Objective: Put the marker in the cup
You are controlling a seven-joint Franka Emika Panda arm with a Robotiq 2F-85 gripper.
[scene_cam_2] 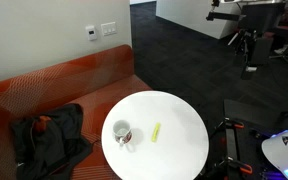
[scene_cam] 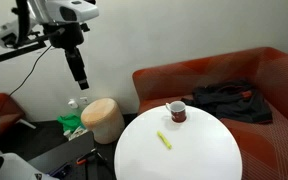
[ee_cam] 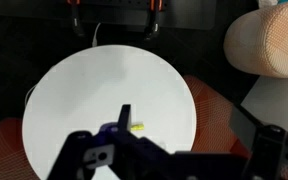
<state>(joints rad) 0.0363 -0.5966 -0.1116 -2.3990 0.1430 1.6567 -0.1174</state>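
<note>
My gripper [scene_cam: 80, 80] hangs empty, jaws spread wide; thin yellow-green marker [scene_cam: 165, 140] lies near small dark red cup [scene_cam: 176, 111].

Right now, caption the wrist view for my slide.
Open gripper above the round white table, marker lying on it, tan pouf alongside.

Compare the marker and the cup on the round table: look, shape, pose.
Colour: the marker is yellow-green; the cup is dark red with a pale rim.
Shape: the marker is a thin stick, the cup a wider cylinder.
Pose: the marker lies flat, the cup stands upright.
Shared: both sit on the white round table, apart, not touching.
</note>
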